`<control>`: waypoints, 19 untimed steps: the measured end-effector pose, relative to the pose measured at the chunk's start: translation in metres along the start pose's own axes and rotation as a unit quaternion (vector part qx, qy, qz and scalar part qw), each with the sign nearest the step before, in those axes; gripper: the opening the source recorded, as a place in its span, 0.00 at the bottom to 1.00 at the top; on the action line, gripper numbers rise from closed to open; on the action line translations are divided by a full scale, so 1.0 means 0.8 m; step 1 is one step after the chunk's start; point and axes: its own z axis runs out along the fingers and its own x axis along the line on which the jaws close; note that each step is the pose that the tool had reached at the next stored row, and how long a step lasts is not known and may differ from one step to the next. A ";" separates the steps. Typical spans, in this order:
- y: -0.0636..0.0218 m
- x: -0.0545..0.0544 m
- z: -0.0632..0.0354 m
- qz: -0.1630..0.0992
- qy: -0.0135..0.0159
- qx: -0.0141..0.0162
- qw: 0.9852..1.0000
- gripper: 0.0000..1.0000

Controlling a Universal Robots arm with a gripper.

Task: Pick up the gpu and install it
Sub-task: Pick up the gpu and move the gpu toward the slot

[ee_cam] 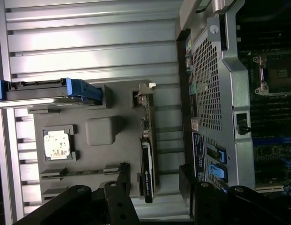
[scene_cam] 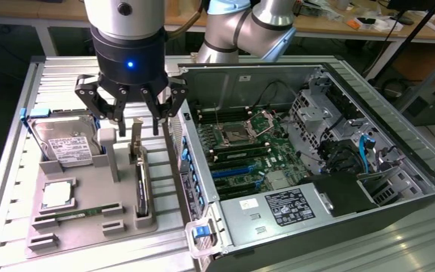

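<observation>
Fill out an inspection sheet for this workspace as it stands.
Surface: ribbed metal table carrying a grey parts tray and an open computer case.
Job's things: gpu standing on edge in the tray, not installed.
Clutter: hard drive, processor and RAM stick in the tray.
End effector: open, above the gpu's bracket end, holding nothing.
Cables: blue cables inside the case.
Surroundings: benches behind the table.
</observation>
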 end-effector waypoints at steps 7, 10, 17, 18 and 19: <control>-0.001 -0.001 0.004 0.000 0.000 0.000 1.000 0.54; -0.001 -0.001 0.005 0.000 0.000 0.000 1.000 0.54; -0.002 -0.002 0.008 0.000 0.000 0.000 1.000 0.54; -0.002 -0.002 0.008 0.000 0.000 0.000 1.000 0.54; -0.002 -0.002 0.009 0.000 0.000 0.000 1.000 0.54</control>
